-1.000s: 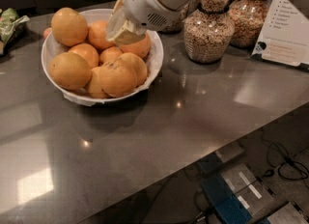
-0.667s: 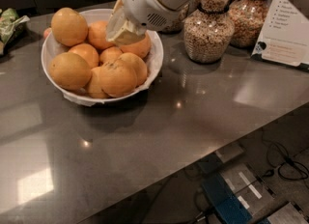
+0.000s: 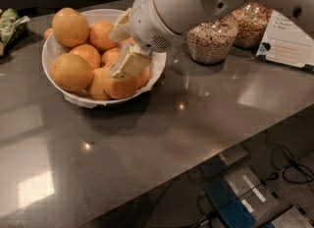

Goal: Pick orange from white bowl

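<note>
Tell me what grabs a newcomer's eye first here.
The heap of bright oranges in the white bowl at the back left of the counter stands out first. Next is the bulky white arm reaching in from the upper right, its tool just above the oranges on the bowl's right side. Behind it stand two glass jars of nuts.

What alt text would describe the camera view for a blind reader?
The robot's end effector is just above the oranges in the white bowl on a dark grey counter. Two glass jars and a printed card stand at the picture's right.
</note>
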Robot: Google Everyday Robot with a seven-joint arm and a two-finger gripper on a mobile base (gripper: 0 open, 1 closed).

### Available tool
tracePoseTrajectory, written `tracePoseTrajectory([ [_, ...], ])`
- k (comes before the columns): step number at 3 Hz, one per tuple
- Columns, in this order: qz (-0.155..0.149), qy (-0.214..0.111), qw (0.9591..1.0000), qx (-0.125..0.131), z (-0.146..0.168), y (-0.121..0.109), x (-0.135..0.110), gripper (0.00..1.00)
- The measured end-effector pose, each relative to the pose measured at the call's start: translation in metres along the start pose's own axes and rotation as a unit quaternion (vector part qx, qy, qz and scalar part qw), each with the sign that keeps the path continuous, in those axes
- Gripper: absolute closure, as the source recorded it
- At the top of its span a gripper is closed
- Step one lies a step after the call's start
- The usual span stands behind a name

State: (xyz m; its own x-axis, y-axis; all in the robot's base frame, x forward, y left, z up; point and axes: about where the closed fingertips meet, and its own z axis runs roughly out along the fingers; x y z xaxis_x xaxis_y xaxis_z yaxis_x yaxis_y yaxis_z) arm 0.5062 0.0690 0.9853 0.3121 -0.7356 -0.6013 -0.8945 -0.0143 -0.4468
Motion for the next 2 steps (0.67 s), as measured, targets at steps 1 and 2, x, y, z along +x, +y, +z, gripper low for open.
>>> tracePoseTrajectory([
  [1,0.013,-0.011,0.9998,-0.009,0.007,0.0103,0.0023,0.15],
  [2,0.023,-0.016,0.9994,-0.018,0.0141,0.0182,0.0064,0.38],
])
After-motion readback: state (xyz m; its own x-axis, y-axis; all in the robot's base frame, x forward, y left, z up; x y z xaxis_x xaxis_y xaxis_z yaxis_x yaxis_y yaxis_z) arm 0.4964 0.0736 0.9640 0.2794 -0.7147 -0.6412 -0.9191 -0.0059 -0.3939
